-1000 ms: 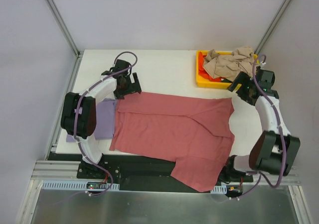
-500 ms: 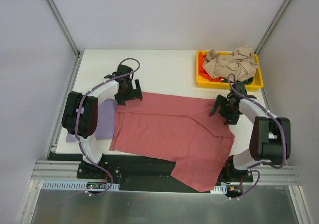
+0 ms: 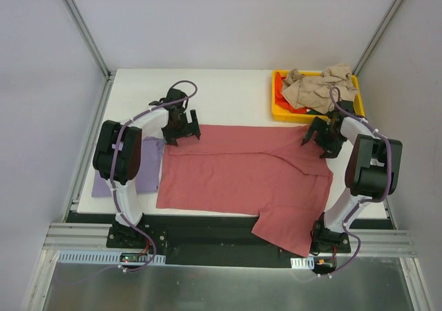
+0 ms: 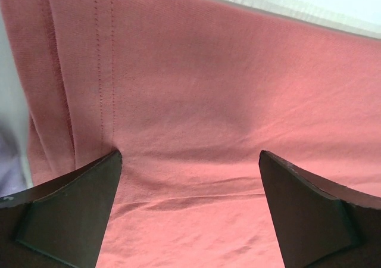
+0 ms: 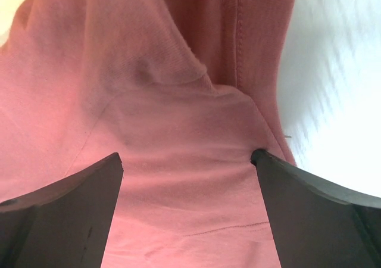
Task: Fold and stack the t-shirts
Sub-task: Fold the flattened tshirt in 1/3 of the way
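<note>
The large dusty red-pink t-shirt lies spread flat across the table, its lower right part hanging over the near edge. My left gripper is open, its fingers pressed down on the shirt's far left corner. My right gripper is open, its fingers down on the shirt's far right corner. A lavender t-shirt lies folded at the left, close beside the red-pink one. Beige and red t-shirts lie crumpled in the tray. A bit of a dark green one shows there too.
The yellow plastic tray stands at the table's far right corner, just behind my right gripper. Bare white table lies behind the shirt. Grey walls enclose the table on three sides.
Both grippers came down onto the shirt's far corners; the right arm swung in from beside the tray. The shirt has shifted to the right and its far edge lies straighter.
</note>
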